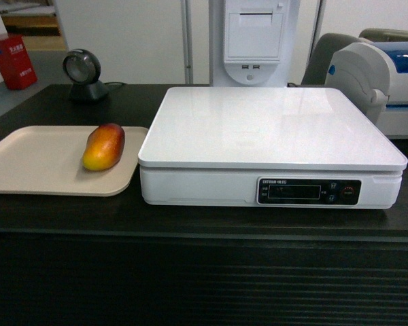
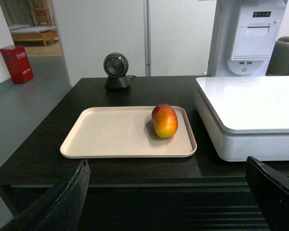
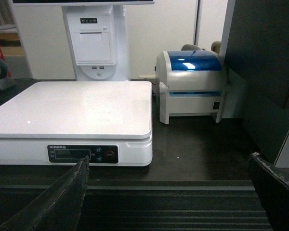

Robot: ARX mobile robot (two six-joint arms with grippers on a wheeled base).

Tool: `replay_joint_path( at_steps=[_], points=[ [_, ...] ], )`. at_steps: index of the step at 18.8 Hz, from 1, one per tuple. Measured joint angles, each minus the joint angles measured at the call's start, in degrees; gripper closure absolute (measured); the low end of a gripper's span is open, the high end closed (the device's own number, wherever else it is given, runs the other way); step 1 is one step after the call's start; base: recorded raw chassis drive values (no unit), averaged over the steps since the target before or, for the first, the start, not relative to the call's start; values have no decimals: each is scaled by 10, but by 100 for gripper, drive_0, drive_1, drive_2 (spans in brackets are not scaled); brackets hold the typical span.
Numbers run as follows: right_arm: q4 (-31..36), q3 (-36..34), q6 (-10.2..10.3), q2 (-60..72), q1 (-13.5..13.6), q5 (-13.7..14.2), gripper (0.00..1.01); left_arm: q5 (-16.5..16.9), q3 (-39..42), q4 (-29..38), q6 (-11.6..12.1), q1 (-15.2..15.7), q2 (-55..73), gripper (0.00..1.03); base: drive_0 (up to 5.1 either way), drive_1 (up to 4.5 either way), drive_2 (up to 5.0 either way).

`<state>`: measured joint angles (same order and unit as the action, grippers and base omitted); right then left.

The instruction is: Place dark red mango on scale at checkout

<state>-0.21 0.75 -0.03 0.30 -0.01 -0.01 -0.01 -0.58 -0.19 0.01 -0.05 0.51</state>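
The dark red mango (image 1: pixel 104 146) (image 2: pixel 164 121) lies on the right side of a beige tray (image 1: pixel 34 163) (image 2: pixel 111 132), red end away from me. To its right stands the white scale (image 1: pixel 272 129) (image 2: pixel 253 103) (image 3: pixel 72 108) on the black checkout counter (image 1: pixel 190 217) (image 2: pixel 135 168) (image 3: pixel 202 149). My left gripper (image 2: pixel 168 192) hangs open in front of the counter's ribbed face, short of the tray and holding nothing. My right gripper (image 3: pixel 171 192) is open too, before the counter at the scale's right front corner. Neither gripper shows in the head view.
A round black scanner (image 1: pixel 82 75) (image 2: pixel 116 70) stands behind the tray. A white receipt printer tower (image 1: pixel 253 41) (image 3: pixel 92 41) rises behind the scale. A white and blue label printer (image 1: pixel 384 85) (image 3: pixel 191 84) sits right of the scale. A dark panel (image 3: pixel 265 57) stands at far right.
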Motion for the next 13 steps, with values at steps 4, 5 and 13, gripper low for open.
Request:
replay_joint_path(
  at_steps=[4,5,13],
  points=[
    [0,0,0,0,0,0,3,0,0,0,0,0,0,5,0,0,0],
    [0,0,0,0,0,0,3,0,0,0,0,0,0,5,0,0,0],
    [0,0,0,0,0,0,3,0,0,0,0,0,0,5,0,0,0]
  ],
)
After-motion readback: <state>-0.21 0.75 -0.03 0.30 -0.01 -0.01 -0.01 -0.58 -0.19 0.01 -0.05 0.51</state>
